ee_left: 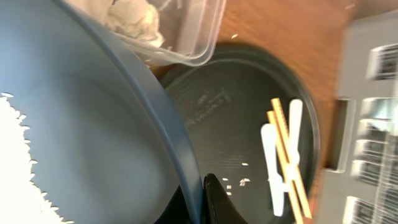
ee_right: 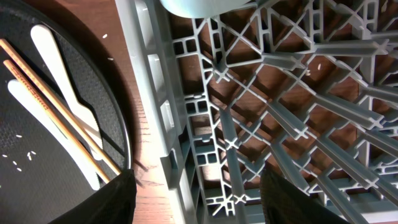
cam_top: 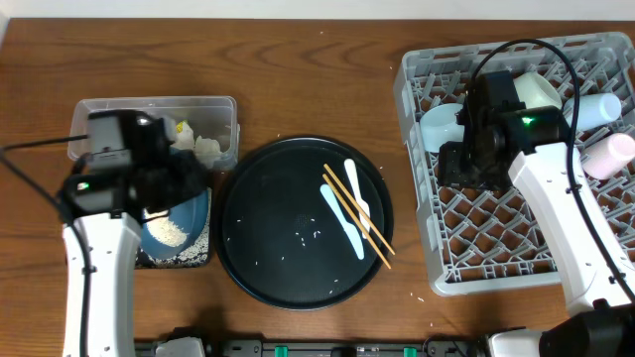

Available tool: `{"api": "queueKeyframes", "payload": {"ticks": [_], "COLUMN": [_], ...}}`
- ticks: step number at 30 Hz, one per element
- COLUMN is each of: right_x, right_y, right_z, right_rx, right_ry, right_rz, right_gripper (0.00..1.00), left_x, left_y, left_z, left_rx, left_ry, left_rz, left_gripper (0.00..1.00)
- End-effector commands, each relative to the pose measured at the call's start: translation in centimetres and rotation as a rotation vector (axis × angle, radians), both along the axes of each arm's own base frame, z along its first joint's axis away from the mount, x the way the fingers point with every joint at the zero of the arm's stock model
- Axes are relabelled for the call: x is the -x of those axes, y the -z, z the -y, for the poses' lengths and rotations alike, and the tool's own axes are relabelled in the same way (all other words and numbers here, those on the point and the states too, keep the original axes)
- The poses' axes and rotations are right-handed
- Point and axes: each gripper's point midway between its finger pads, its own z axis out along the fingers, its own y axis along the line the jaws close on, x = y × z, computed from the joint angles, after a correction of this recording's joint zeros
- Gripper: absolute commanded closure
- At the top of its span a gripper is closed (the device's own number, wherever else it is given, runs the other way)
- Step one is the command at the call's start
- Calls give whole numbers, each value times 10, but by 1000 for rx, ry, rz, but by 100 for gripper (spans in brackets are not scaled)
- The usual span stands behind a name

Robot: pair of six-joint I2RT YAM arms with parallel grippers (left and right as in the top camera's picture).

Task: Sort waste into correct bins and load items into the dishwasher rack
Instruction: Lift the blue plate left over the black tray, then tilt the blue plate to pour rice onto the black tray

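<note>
Wooden worktop [cam_top: 317,79]; my left tool [ee_left: 200,205] pinches the dark-blue bowl [ee_left: 93,124] rim beside the clear tub [ee_left: 208,31]; my right tool [ee_right: 196,193] is spread above the rack [ee_right: 180,118]; chopsticks [cam_top: 357,216] lie between.

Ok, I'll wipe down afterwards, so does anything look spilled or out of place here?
Yes. Loose rice grains lie scattered across the round tray, near the chopsticks, and a few strays sit on the table by its rim. More rice is in the bowl.
</note>
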Motion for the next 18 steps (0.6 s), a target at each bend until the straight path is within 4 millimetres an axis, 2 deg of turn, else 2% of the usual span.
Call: {"api": "queueKeyframes", "payload": {"ticks": [1,12,18], "right_x": [-4,-4,-4], "right_y": [-5,-5,-5], "right_z": [3,5,5], "right_rx": [7,18,19], "right_ry": [10,12,12], "right_rz": [18,18,17], "right_gripper": [40,40,40], "left_x": [0,-12,-19], "left_y": [-16,-42,-55], "left_z": [10,-4,-23], "left_rx": [167,496,694], "left_ry": [100,137,106], "left_rz": [93,250,338], "left_gripper": [94,94,94]}}
